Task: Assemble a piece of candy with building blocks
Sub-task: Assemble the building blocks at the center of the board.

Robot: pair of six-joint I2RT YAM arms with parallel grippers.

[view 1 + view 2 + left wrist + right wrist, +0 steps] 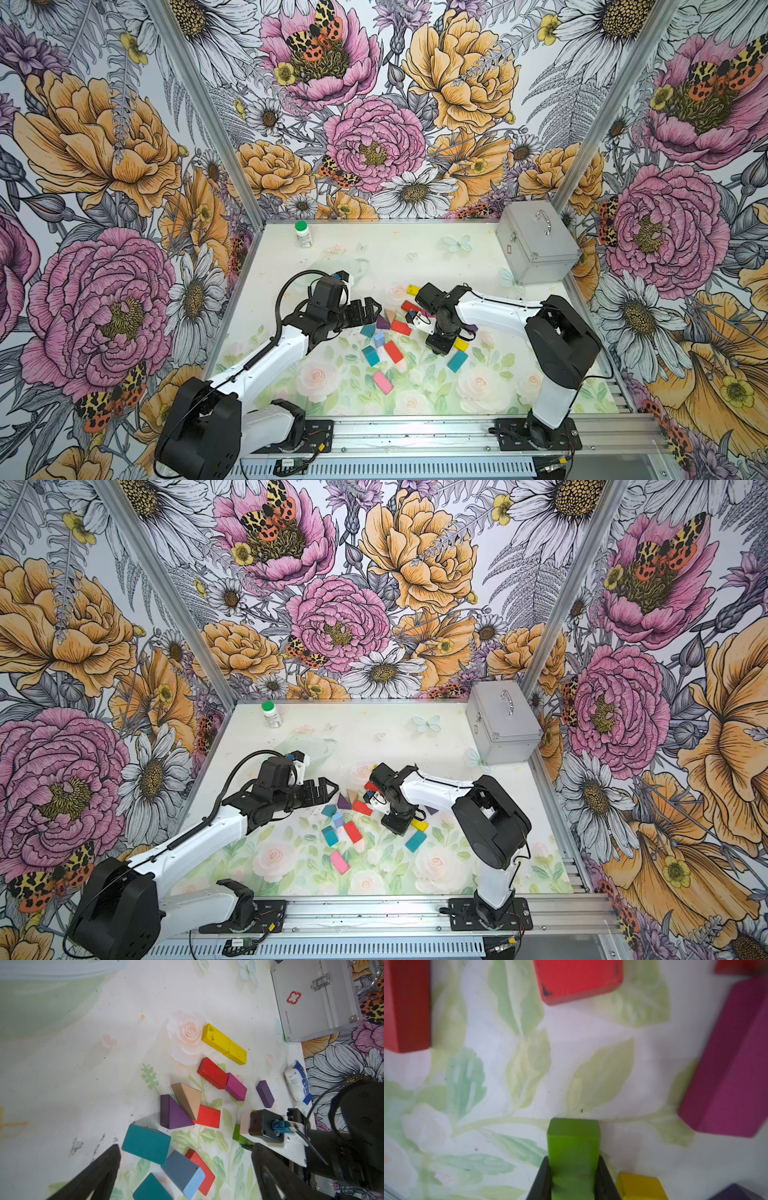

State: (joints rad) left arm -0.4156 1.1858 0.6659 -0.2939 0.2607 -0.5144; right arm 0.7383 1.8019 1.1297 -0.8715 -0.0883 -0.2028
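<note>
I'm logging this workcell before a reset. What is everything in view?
building blocks: at least fifteen; red, yellow, teal, purple, magenta, pink, light blue, tan; scattered mid-table between the arms
green block: one; green; between the right gripper's jaws
bottle: one; white with green cap; table's far left corner
case: one; silver; table's far right corner
snack packet: one; blue and white; by the table's right edge
table: one; pale floral print; under everything
left gripper: one; black; open, beside the blocks
right gripper: one; black; closed on the green block
</note>
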